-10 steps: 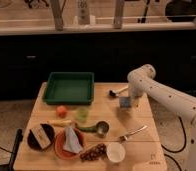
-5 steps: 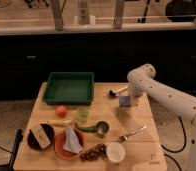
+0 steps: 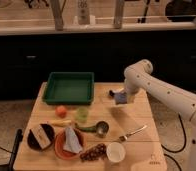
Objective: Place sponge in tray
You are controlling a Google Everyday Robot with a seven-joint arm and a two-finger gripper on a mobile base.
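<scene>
A small blue-grey block, part of my gripper, is above the right side of the wooden table, just off the tray's right end. My gripper comes down from the white arm and is shut with no sponge in it. The dark end of a pale-handled thing shows to the gripper's left. The tray, dark green with sloping sides, lies at the table's back left with nothing in it, about a hand's width left of the gripper.
In front of the tray lie a tomato, a green cup and a metal scoop. An orange plate with a pale-blue cloth, a dark bowl, a white cup and a fork line the front.
The gripper has closed. The arm has moved a little up and sideways; the things on the table stay where they were.
</scene>
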